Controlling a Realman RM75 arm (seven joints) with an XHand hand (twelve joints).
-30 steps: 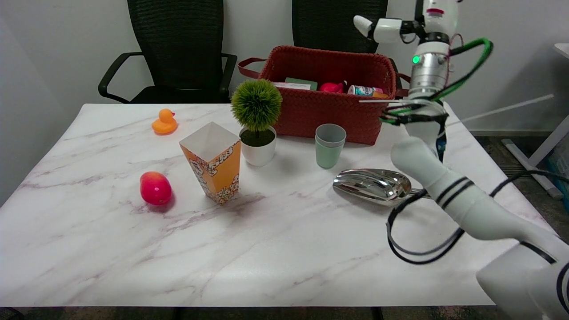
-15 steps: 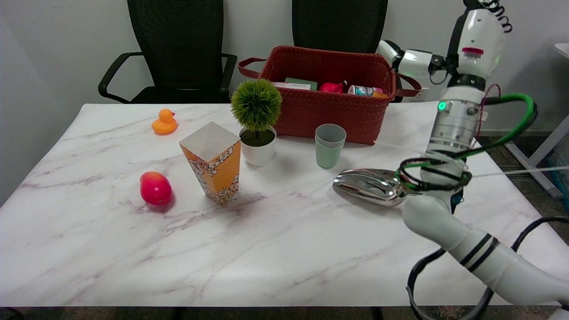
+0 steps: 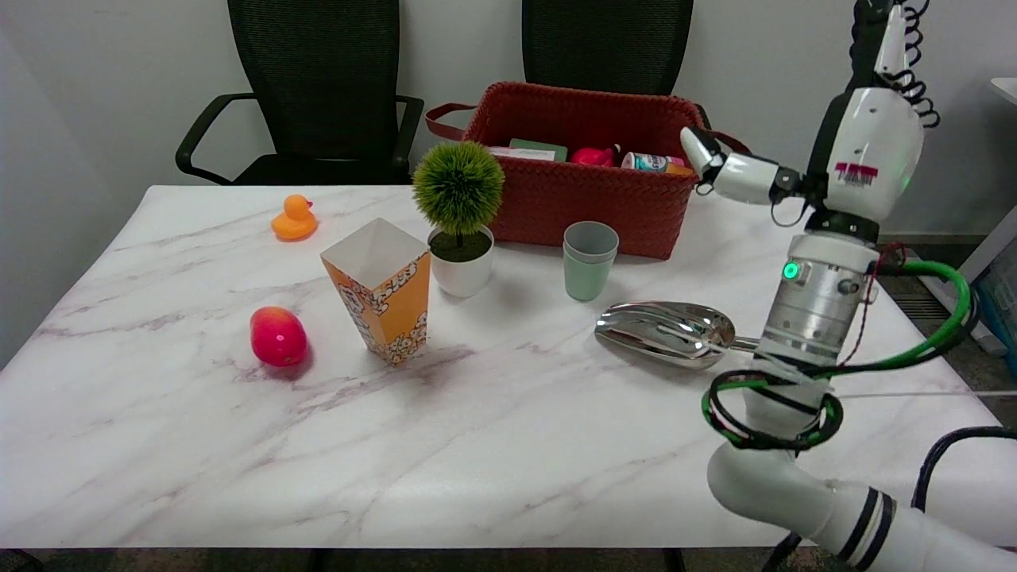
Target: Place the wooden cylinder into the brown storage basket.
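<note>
Head view: the right hand is raised at the right edge, above the white marble-patterned table and just right of the brown woven storage basket. One white digit sticks out sideways from it toward the basket's right rim, close to the rim but apart from it, with nothing seen against it. The other fingers point upward and are cut off by the top edge, tangled with black coiled cable, so I cannot tell whether the hand is spread, curled or holding anything. The wooden cylinder cannot be made out anywhere, so its place relative to the hand cannot be told. Over the basket's front wall only a flat green box, a pink rounded item and a printed can lying on its side show; the front wall hides the basket's floor. The arm's forearm stands in front of the handle of the shiny metal scoop, hiding most of it. Just in front of the basket stands a pale green plastic cup, and to its left a round green artificial plant in a white pot, an orange popcorn carton, a red-pink toy fruit and an orange rubber duck.
</note>
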